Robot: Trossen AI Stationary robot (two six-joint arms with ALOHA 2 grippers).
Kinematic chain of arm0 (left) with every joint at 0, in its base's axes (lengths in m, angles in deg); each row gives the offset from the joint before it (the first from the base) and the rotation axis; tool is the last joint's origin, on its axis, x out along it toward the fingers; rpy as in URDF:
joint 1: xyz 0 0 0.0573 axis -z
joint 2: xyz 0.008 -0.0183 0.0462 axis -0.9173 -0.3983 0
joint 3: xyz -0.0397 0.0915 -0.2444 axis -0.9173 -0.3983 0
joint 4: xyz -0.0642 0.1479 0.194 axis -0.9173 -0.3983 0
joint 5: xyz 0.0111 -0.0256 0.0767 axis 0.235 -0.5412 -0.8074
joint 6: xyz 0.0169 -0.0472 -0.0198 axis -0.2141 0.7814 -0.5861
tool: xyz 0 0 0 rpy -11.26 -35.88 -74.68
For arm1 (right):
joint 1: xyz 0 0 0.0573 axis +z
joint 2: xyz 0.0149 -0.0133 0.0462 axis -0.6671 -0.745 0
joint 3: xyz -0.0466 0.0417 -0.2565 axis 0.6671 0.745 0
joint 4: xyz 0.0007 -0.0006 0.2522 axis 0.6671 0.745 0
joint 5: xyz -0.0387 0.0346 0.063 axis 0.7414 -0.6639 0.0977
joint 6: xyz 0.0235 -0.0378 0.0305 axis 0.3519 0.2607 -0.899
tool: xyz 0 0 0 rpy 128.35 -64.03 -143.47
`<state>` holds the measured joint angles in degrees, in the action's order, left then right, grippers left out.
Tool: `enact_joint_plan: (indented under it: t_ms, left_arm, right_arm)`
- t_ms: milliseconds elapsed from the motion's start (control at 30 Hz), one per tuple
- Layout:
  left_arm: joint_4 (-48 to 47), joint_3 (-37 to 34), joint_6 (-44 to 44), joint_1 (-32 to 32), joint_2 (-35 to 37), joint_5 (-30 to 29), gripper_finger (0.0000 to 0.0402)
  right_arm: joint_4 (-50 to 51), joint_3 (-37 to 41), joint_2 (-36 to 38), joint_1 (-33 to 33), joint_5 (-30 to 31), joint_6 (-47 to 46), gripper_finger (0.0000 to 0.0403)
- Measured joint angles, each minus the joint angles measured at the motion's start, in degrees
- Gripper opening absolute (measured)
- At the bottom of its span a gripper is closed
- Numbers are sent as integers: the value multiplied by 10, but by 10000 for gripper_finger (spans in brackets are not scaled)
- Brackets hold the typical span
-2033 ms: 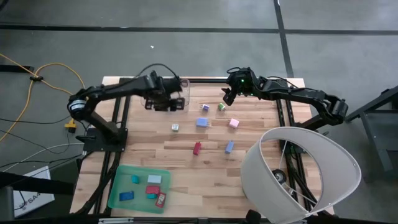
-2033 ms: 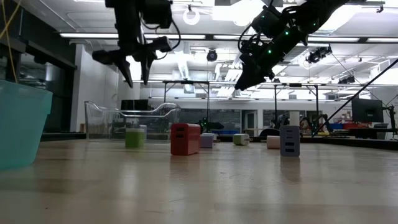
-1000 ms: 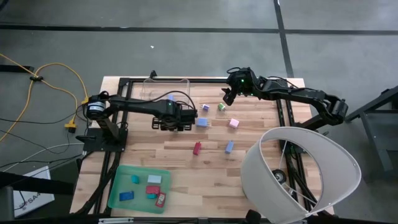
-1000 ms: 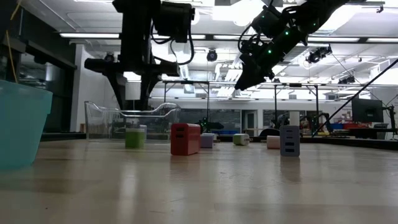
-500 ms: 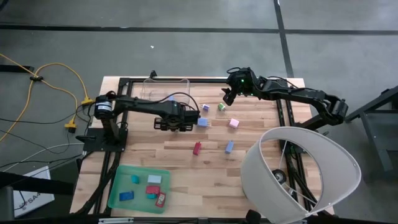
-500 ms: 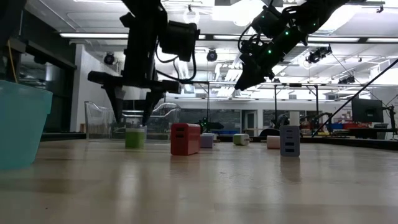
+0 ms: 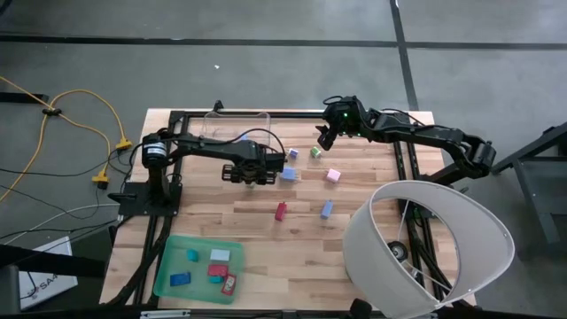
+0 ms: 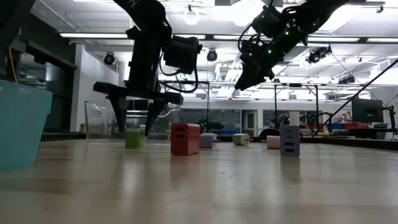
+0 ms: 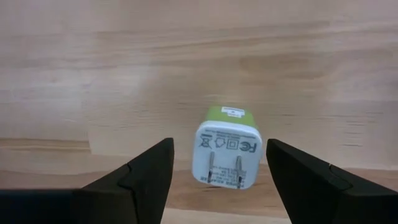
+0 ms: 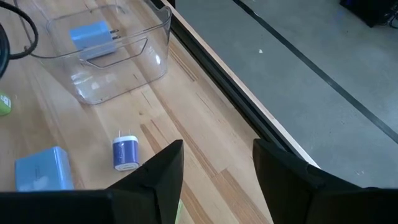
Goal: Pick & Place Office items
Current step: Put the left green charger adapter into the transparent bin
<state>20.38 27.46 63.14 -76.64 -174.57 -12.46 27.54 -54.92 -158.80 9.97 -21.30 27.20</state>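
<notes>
Green-and-white plug block (image 9: 225, 148) on the tabletop (image 7: 266, 230), prong face toward the left wrist camera; two metal prongs and small certification marks printed on the white face, the FC mark readable. In the low view, same block (image 8: 134, 137) standing on the wood in front of the clear plastic bin (image 8: 130, 119). Left gripper (image 7: 251, 175) directly over it, jaws spread wide, one finger either side of the block, neither touching it; fingers (image 9: 143, 174) apart from the block in the wrist view.

Just beside, toward the right arm: light blue block (image 7: 287, 174), small dark blue plug piece (image 10: 125, 153) with prongs up, small green piece (image 7: 315, 152), pink block (image 7: 333, 175). Nearer the front: red block (image 8: 185, 138) with socket slots on its face, grey-blue block (image 8: 290, 140) likewise slotted. One light blue plug (image 10: 93, 37) lying inside the clear bin.

Flat green tray (image 7: 168, 266) at the front left corner, holding several pieces in blue, teal, red and white.

Right gripper (image 7: 325, 137) raised above the back edge of the tabletop, jaws parted, nothing between them.

No legible brand name on the blocks.
</notes>
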Motion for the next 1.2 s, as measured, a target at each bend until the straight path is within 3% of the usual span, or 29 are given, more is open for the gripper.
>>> enact_joint_plan:
  t_ms: [1067, 1200]
  left_arm:
    - [31, -24, -3, 0, 0, 5, 245]
    - [31, -24, -3, 0, 0, 5, 231]
  right_arm:
    - [0, 0, 0, 0, 0, 0, 180]
    - [0, 0, 0, 0, 0, 0, 180]
